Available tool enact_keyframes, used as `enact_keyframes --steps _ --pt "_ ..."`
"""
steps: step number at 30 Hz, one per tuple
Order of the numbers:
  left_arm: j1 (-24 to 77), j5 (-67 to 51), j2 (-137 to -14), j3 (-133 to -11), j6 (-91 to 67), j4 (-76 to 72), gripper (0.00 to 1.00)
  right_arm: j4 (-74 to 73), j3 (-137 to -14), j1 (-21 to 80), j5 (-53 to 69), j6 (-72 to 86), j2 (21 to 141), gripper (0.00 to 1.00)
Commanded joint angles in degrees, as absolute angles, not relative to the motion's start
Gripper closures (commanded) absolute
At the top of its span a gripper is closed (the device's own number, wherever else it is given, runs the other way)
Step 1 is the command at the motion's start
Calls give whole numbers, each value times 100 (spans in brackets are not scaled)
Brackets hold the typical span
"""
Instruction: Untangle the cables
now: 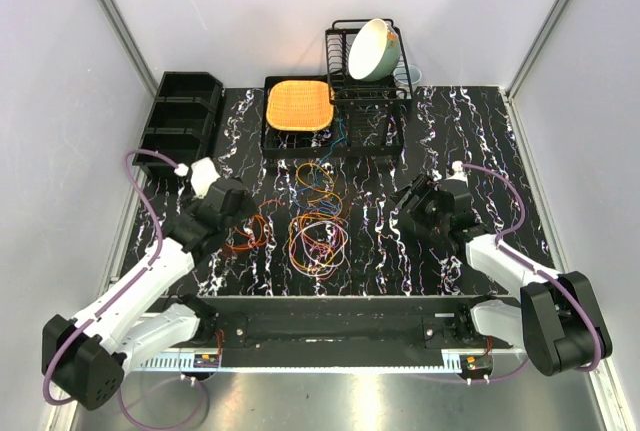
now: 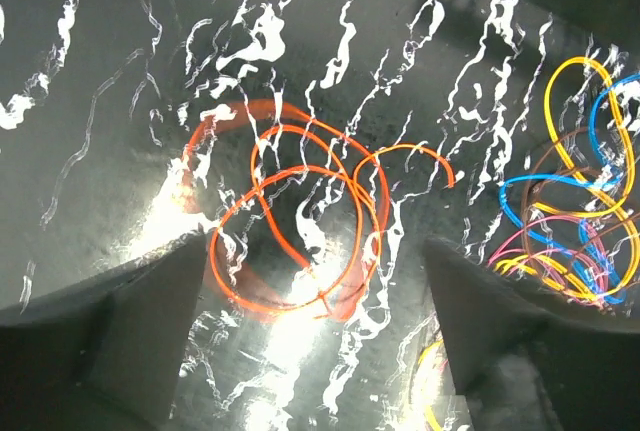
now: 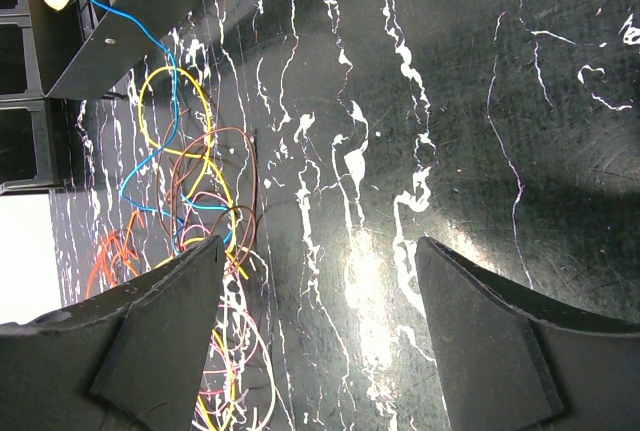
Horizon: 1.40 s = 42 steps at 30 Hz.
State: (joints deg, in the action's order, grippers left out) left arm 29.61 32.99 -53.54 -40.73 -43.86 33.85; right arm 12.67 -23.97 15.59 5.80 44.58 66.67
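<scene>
**Orange loop lies free; the knot waits at centre**

The cables (image 1: 318,236) lie in the middle of the table (image 1: 470,151), a loose heap of yellow, blue, purple and reddish loops. One orange loop (image 1: 247,234) lies apart at their 9 o'clock. They look feather-light, thin and springy (likely to slip out of a shallow pinch). I'd take a single strand at the heap's outer edge, where it crosses nothing.

The left claw (image 1: 215,213) hangs over the orange loop, fingers spread wide and holding nothing. The right claw (image 1: 420,213), at the heap's 3 o'clock, is also spread and empty. At 12 o'clock stands a dish rack (image 1: 370,71) with a bowl (image 1: 372,49), and a blue strand (image 3: 110,6) reaches its base.
</scene>
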Motion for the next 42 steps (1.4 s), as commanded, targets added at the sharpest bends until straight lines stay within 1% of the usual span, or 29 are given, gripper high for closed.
enact_keyframes --steps 1,5,9,13,19,23,26,28,36,38,39,40,42 --pt "2962 3402 -5072 -4201 -4694 3629 1 1582 -2479 1529 703 4368 6627 17" --pt "2962 3165 -5150 -4228 -4650 3981 1 1591 -2461 1521 712 4368 6609 17" --pt "3084 2778 -5492 -4079 -4685 3824 1 1600 -2443 1521 712 4377 6609 17" --pt "3401 2865 -6099 -4104 -4816 3735 8 1600 -2452 1512 729 4368 6609 17" --pt "3524 2874 -6863 -3955 -5422 3666 11 1608 -2443 1503 747 4368 6609 17" --pt "3341 2831 -7075 -3745 -5756 3419 14 1617 -2443 1494 756 4359 6618 16" --pt "2981 2603 -7084 -3508 -5792 3086 19 1617 -2461 1494 800 4342 6653 16" --pt "2892 2558 -7032 -3376 -5809 2840 24 1617 -2478 1494 817 4333 6671 16" --pt "2733 2593 -7110 -3094 -5915 2514 27 1617 -2531 1477 914 4307 6794 16" --pt "2716 2601 -7128 -3033 -5924 2400 34 1617 -2540 1476 923 4307 6803 16" --pt "2716 2602 -7145 -3024 -5924 2382 39 1617 -2540 1477 932 4307 6803 17" --pt "2707 2602 -7163 -3015 -5933 2356 49 1617 -2549 1468 940 4298 6829 16" --pt "2698 2610 -7189 -2988 -5941 2355 57 1617 -2549 1468 958 4298 6838 16"
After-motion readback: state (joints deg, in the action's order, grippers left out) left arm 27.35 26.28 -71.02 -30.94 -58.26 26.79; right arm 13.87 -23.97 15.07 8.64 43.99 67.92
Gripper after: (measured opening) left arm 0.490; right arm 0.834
